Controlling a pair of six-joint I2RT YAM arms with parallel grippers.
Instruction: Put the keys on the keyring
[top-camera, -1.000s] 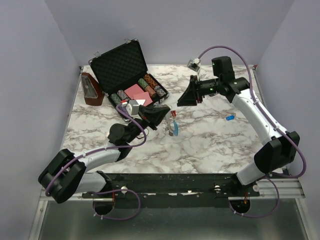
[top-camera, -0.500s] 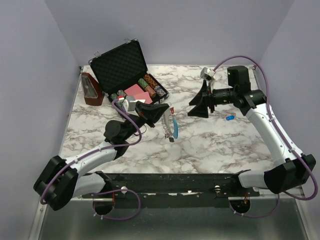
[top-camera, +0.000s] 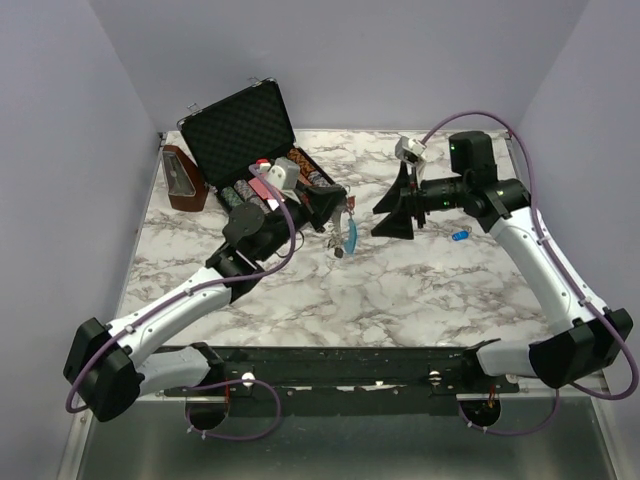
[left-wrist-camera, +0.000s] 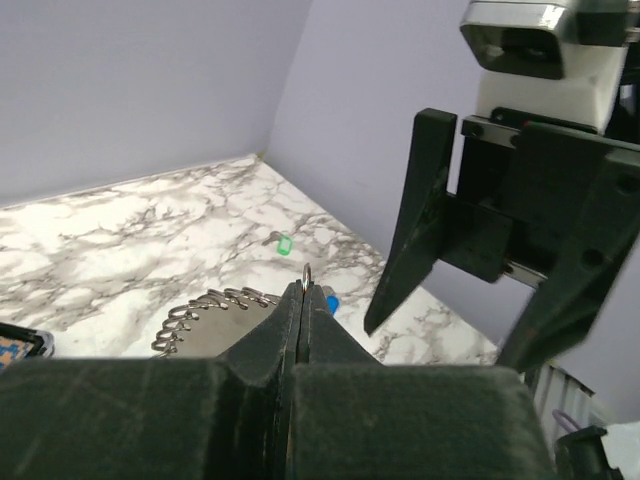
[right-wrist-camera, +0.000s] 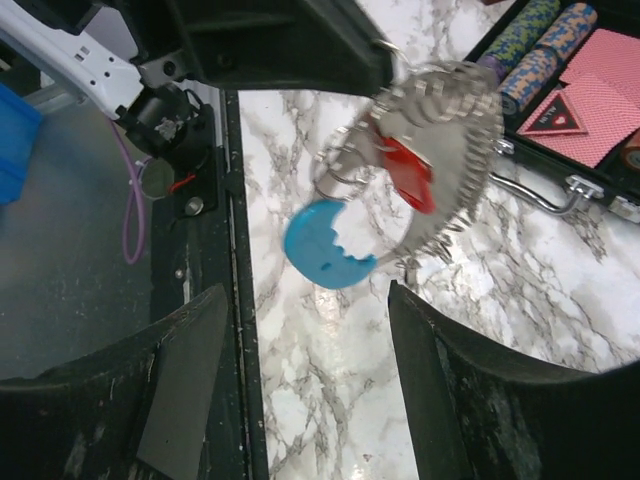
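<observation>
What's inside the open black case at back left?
Rows of poker chips and red cards lie in the case. From above, the left arm covers much of its tray; the rest is hidden.

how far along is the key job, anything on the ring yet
Not done yet: the red key hangs inside the coiled keyring. In hand: the left end effector is shut on the keyring, holding it up in front of the open, empty right end effector. Left: the blue and green keys lie on the marble table, apart from the ring.
</observation>
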